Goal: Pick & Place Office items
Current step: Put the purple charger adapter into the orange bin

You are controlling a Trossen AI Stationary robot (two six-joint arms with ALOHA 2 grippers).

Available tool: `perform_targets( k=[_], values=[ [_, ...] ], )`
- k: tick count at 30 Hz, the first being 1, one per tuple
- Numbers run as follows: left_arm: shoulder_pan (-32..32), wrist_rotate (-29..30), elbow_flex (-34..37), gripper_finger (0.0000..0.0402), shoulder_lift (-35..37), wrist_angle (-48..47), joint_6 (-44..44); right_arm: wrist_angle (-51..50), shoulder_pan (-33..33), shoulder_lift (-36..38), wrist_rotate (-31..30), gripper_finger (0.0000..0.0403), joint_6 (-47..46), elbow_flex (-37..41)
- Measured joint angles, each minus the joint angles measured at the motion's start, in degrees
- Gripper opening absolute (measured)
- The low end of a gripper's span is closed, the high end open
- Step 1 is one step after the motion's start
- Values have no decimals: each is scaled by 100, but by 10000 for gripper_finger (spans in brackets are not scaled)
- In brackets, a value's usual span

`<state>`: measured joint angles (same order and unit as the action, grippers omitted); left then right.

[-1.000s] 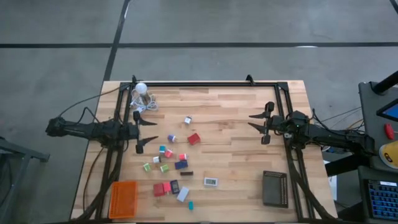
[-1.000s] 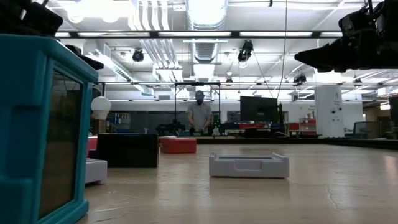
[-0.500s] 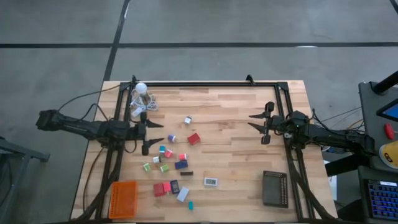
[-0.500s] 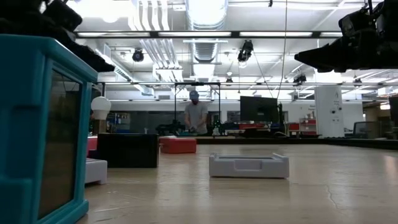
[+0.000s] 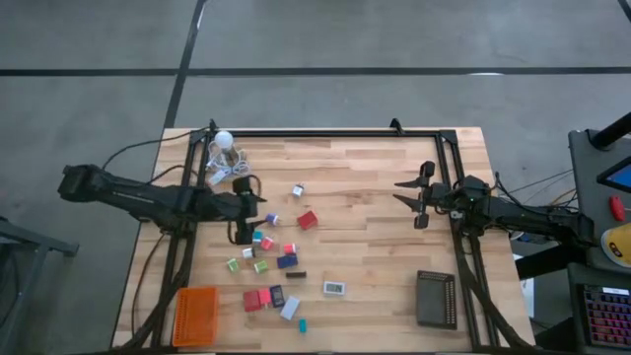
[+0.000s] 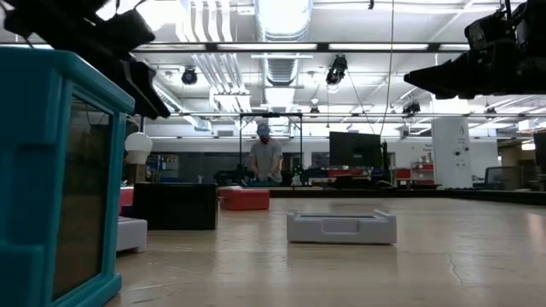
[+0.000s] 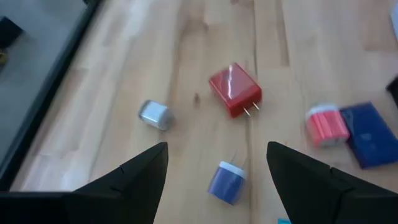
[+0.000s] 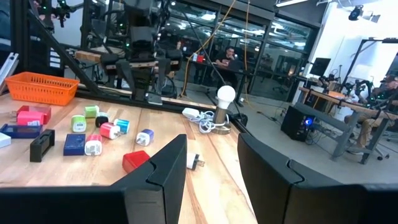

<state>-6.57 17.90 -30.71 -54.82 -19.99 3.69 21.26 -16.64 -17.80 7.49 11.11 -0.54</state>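
While its two dark fingers (image 7: 134, 180) stand spread wide with nothing between them, the left gripper (image 5: 246, 208) hangs above the left half of the wooden table (image 5: 365, 168), just at the edge of the scattered office items (image 5: 271, 266). Seen past those fingers, a small blue piece with a white cap (image 7: 225, 180) lies on the wood between the fingertips, untouched; a red plug block (image 7: 234, 89) with two metal prongs lies beyond it, a small silver-grey piece (image 7: 155, 114) off to one side, and a pink piece (image 7: 326, 124) touching a navy block (image 7: 367, 135) to the other.

The right gripper (image 5: 422, 200) is held over the right half of the table, well apart from the items, its fingers (image 8: 155, 177) parted with a gap and empty.

The items lie loose in a cluster on the table's left-centre, none in a tray. An orange ribbed tray (image 5: 195, 316) sits at the near left corner, a black ribbed tray (image 5: 435, 298) at the near right. A white bulb with coiled cord (image 5: 225, 150) lies at the far left corner, near the left arm.

In the low view a teal block (image 6: 53, 170) stands close to the camera and a white flat piece (image 6: 341, 227) farther off. A person (image 6: 265, 157) stands in the room behind.
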Motion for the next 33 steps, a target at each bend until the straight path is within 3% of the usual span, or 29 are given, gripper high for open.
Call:
perform_targets(
  k=[5,16,33],
  values=[
    [236,-198,-149,275,-683,-19,99,0,0,0,0,139,0,0],
    [1094,-1715,-154,275,-1747,181,441,0,1,-2,2,139,0,0],
    [1557,-2270,-154,275,-2885,653,776,0,1,0,1,139,0,0]
  ],
)
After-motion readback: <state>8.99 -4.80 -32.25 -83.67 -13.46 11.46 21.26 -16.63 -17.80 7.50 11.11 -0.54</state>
